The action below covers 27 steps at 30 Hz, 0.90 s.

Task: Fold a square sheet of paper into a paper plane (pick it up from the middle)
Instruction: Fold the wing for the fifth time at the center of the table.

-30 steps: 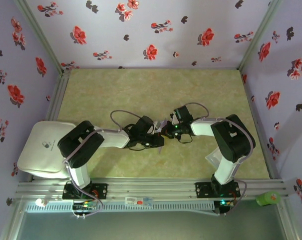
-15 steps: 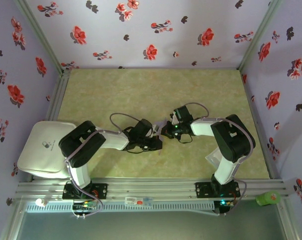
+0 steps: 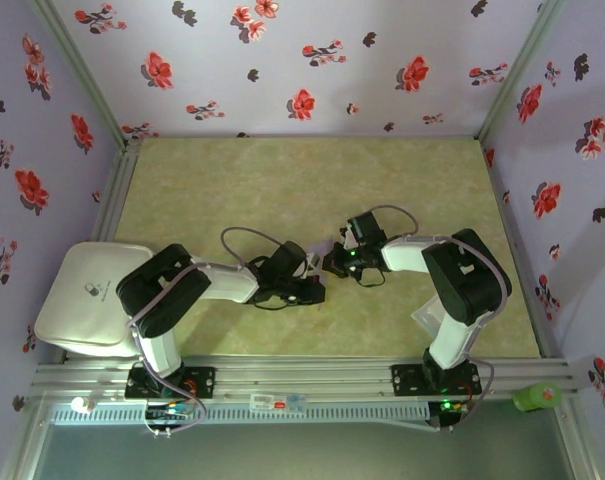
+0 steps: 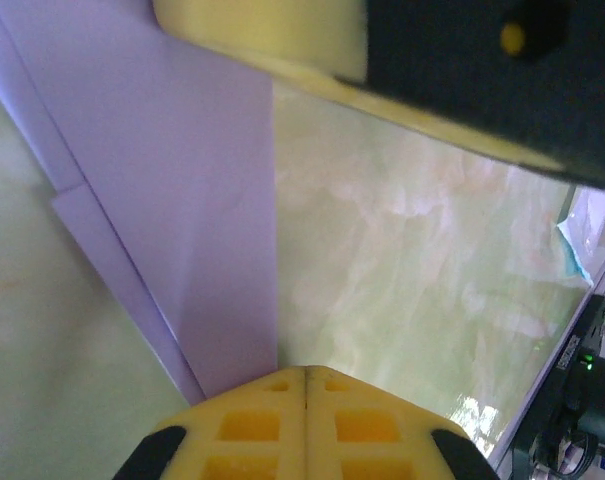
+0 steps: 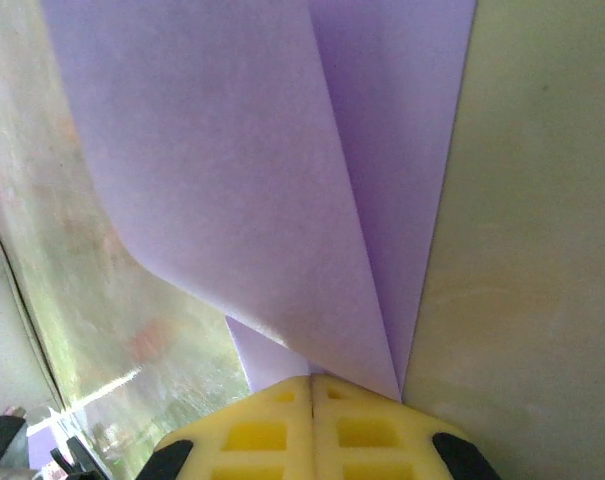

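The square sheet of paper (image 4: 182, 200) is pale lavender and partly folded, with layered edges lying on the green table. In the right wrist view a flap of the sheet (image 5: 232, 170) curls up and its layers run together into the tips of my right gripper (image 5: 312, 380), which is shut on it. My left gripper (image 4: 304, 372) is shut, its tips resting at the paper's edge with nothing seen between them. From above, the left gripper (image 3: 317, 290) and right gripper (image 3: 330, 262) meet tip to tip at mid-table, with a sliver of the sheet (image 3: 329, 245) showing there.
A white padded case (image 3: 87, 295) lies off the table's left edge. A translucent plastic square (image 3: 427, 315) sits by the right arm, and a light-blue card (image 4: 572, 250) shows near it. Flowered walls close three sides. The right gripper's body (image 4: 462, 70) hangs close beside the left one.
My left gripper has slid a little toward the near edge along the paper, staying shut. The right arm has held still.
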Tool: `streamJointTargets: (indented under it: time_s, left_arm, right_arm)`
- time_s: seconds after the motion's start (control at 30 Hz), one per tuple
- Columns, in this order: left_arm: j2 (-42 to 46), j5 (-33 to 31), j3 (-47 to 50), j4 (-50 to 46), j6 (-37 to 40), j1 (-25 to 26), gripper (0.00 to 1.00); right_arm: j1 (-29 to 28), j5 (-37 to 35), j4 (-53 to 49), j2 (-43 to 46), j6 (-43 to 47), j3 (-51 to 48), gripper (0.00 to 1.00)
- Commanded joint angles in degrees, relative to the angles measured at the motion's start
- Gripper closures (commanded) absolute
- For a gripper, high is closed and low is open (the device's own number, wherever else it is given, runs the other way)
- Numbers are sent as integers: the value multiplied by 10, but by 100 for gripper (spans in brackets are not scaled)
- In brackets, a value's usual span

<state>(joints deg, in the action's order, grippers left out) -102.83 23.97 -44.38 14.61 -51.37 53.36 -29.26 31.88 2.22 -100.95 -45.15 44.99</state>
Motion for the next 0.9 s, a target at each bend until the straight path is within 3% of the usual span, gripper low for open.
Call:
streamJointTargets:
  time_s: [0.0, 0.57, 0.87]
  left_arm:
    - [14, 12, 15, -66, 22, 16, 95]
    - [45, 0, 40, -88, 17, 35, 95]
    - [105, -14, 63, -57, 12, 37, 100]
  right_arm:
    - [-5, -52, -57, -28, 3, -14, 99]
    - [-6, -54, -66, -30, 6, -9, 99]
    - [-9, -56, -63, -31, 4, -12, 99]
